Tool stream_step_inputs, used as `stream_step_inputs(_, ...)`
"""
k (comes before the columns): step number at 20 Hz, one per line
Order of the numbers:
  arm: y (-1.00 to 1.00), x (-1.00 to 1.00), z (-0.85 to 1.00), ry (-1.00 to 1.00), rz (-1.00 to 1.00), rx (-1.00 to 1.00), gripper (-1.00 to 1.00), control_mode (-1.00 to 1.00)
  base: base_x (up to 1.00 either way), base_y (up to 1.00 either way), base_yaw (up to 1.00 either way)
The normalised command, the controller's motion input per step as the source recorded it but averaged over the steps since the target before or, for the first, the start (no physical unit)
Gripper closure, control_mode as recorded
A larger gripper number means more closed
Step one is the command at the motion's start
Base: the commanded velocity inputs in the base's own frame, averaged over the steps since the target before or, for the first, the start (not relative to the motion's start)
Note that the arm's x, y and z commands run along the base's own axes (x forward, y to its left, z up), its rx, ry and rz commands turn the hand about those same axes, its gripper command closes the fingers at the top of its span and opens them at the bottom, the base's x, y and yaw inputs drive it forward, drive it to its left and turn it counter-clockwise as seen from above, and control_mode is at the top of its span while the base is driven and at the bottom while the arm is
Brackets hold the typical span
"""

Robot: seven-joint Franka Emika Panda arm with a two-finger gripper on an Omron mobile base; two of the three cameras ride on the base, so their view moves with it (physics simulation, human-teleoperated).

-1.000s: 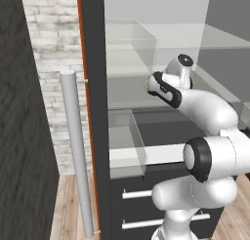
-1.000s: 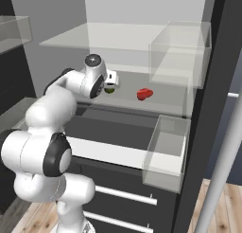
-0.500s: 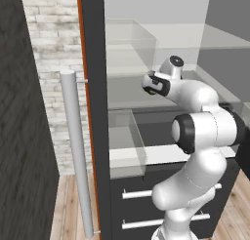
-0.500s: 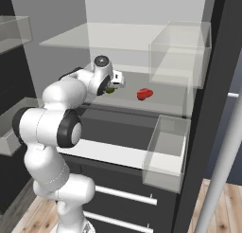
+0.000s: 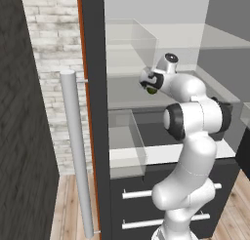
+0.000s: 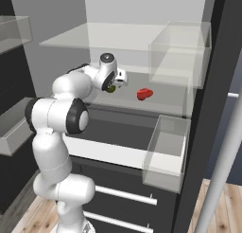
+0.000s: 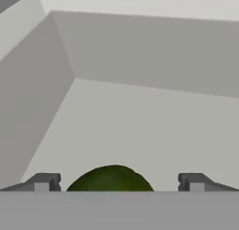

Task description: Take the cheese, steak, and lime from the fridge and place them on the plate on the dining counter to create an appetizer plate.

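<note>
Jaws spread wide, the white arm's gripper reaches onto a clear shelf inside the open fridge, with the lime sitting between the two dark fingertips and neither tip seen pressing on it. From the hand view, the dark-green ball rises at the bottom of the frame, centred in the gap, with the pale shelf floor and the fridge's grey back wall beyond it. From the right base view, the lime shows as a small green spot just under the gripper, and the steak, a red chunk, lies on the same shelf a little apart toward the door side. A clear bin hangs above the steak's end of the shelf, and another clear bin stands lower down in front of it. From the left base view, the gripper points into the compartment with the lime at its tip; the long grey cylindrical handle stands upright at the left beside a brick wall, and drawers with silver bar handles sit below the arm.
</note>
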Motion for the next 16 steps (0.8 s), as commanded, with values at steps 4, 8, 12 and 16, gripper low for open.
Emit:
stream_step_inputs(4, -0.01, 0.0, -0.51, 0.06, 0.0, 0.0, -1.0, -1.0, 0.0, 0.0, 0.0)
stream_step_inputs(8, 0.0, 0.0, -0.58, 0.06, 0.0, 0.0, -1.0, -1.0, 0.0, 0.0, 0.0)
stream_step_inputs(12, 0.0, 0.0, -0.63, 0.07, 0.0, 0.0, 1.0, -1.0, 0.0, 0.0, 0.0)
stream_step_inputs(16, -0.01, -0.11, -0.58, 0.02, 0.0, 0.0, 1.0, -1.0, 0.0, 0.0, 0.0)
